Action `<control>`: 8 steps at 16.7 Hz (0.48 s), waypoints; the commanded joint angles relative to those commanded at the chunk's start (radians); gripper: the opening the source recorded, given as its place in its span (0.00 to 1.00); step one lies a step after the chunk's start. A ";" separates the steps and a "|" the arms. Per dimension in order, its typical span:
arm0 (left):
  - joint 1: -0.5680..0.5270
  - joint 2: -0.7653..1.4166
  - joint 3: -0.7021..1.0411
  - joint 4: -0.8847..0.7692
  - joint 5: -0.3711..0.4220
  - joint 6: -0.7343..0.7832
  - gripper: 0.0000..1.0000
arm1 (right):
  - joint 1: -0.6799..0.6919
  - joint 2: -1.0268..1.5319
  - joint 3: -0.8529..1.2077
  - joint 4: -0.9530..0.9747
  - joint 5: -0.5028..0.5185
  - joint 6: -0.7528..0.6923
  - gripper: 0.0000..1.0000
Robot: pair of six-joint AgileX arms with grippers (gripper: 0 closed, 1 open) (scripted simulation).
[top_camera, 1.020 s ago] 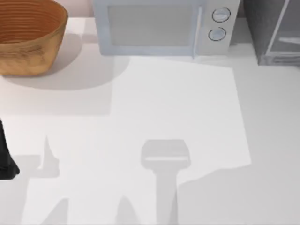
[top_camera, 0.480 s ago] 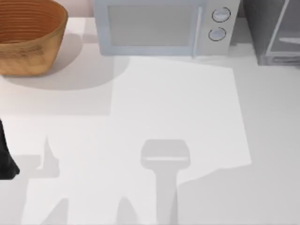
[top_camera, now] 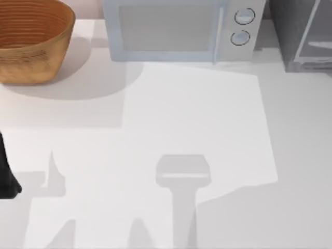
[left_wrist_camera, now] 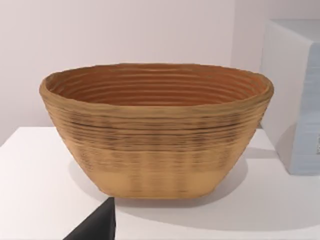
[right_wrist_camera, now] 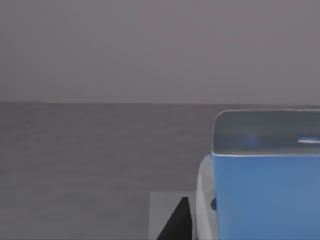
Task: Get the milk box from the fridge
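Milk box (right_wrist_camera: 265, 195) close before right gripper, inside dark fridge (top_camera: 303, 36); grasp state unclear. Not yet out. Left arm parked at table's left edge.

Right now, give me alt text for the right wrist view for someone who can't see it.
A blue milk box with a paler top edge sits close to the camera, inside the dim grey interior of the fridge. A dark bit of the right gripper pokes in beside the carton.

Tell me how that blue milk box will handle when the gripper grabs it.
The milk box shows flat, straight faces in the right wrist view, so it will probably sit squarely between fingers and not roll. Its smooth blue surface may be slippery. As a carton, it could dent if squeezed hard.
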 joint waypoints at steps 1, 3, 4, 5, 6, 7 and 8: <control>0.000 0.000 0.000 0.000 0.000 0.000 1.00 | 0.000 0.000 0.000 0.000 0.000 0.000 0.00; 0.000 0.000 0.000 0.000 0.000 0.000 1.00 | 0.000 0.000 0.000 0.000 0.000 0.000 0.00; 0.000 0.000 0.000 0.000 0.000 0.000 1.00 | 0.000 0.000 0.000 0.000 0.000 0.000 0.00; 0.000 0.000 0.000 0.000 0.000 0.000 1.00 | -0.003 -0.002 -0.001 0.000 0.000 0.001 0.00; 0.000 0.000 0.000 0.000 0.000 0.000 1.00 | -0.003 -0.006 -0.001 -0.003 0.000 0.001 0.00; 0.000 0.000 0.000 0.000 0.000 0.000 1.00 | -0.003 -0.019 -0.002 -0.016 0.000 0.001 0.00; 0.000 0.000 0.000 0.000 0.000 0.000 1.00 | -0.003 -0.038 -0.002 -0.036 0.000 0.001 0.00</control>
